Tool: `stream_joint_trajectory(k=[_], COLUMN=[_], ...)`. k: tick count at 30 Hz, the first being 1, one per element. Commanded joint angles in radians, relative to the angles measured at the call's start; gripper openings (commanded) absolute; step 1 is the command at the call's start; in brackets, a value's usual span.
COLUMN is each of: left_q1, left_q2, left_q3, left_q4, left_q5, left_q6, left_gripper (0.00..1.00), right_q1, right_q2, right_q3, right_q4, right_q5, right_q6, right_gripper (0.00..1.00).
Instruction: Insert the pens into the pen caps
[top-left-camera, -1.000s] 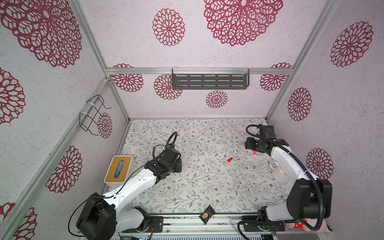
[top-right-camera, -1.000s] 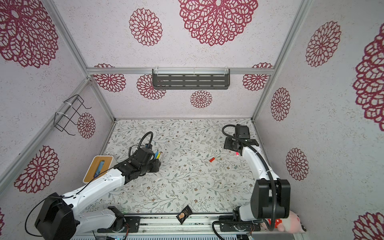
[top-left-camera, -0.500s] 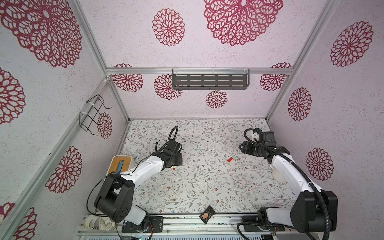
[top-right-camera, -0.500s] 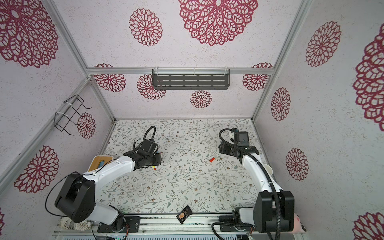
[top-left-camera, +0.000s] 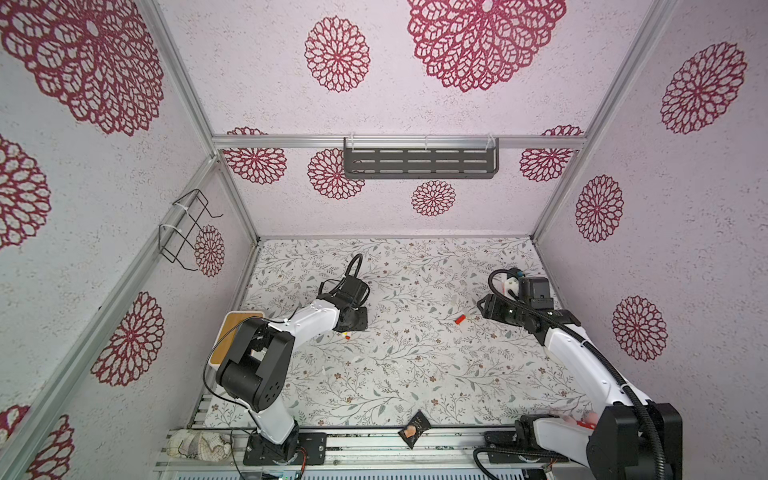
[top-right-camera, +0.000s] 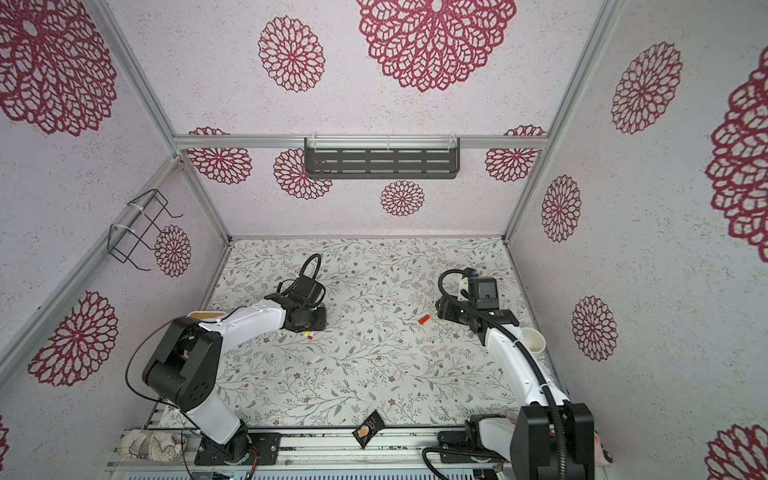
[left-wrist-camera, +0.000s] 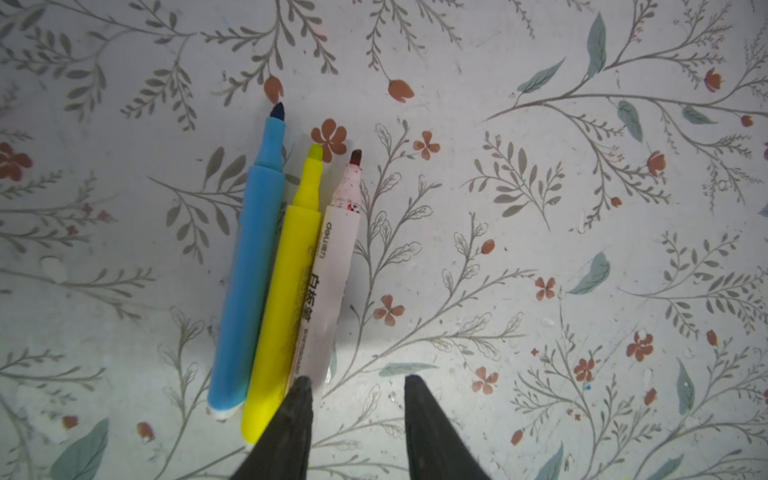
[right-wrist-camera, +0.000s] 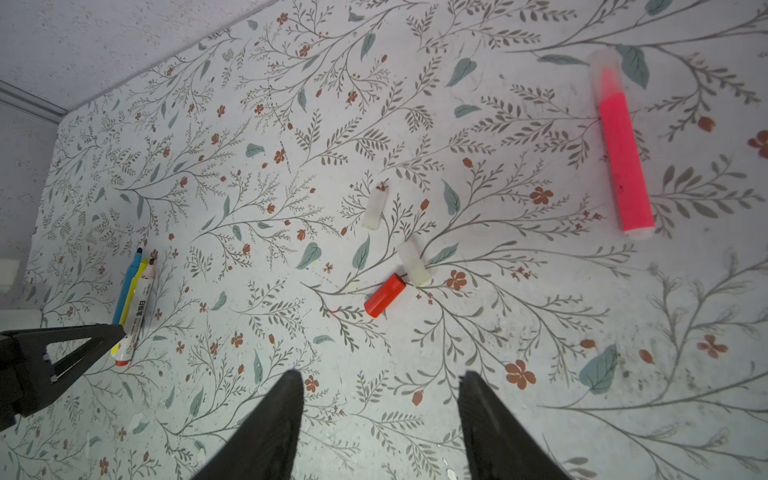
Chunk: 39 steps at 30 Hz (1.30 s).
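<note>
Shows right fingers nearer the red cap than a second ago, open, empty, over the floral surface. Shows left fingers parted, empty, beside three pens; flower-printed walls around.

Four pens: blue pen, yellow pen, white pen, pink pen. Three loose caps: red cap, two clear caps; possibly a fourth cap on the pink pen.

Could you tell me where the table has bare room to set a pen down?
The front middle of the table is barest, bordered by the three pens, the red cap and the dark packet. The strip along the back wall is free too. Two clear caps crowd the red cap.
</note>
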Motion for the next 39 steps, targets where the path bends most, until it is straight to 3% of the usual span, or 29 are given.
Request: stream_joint_trajectory(k=[1, 13, 39], left_q1=[0.012, 0.015, -0.015], left_q2=[0.029, 0.056, 0.096], left_q3=[0.031, 0.061, 0.082], left_q4=[-0.004, -0.031, -0.05], left_q5=[0.002, -0.041, 0.004], left_q6=[0.013, 0.033, 0.053], left_gripper=[0.39, 0.38, 0.36], right_q1=[0.006, 0.005, 0.005], right_q2=[-0.045, -0.084, -0.169], right_q3=[-0.001, -0.054, -0.124], right_q4=[0.037, 0.064, 0.082], right_q5=[-0.018, -0.021, -0.039], right_q6=[0.021, 0.042, 0.074], right_gripper=[0.63, 0.63, 0.63])
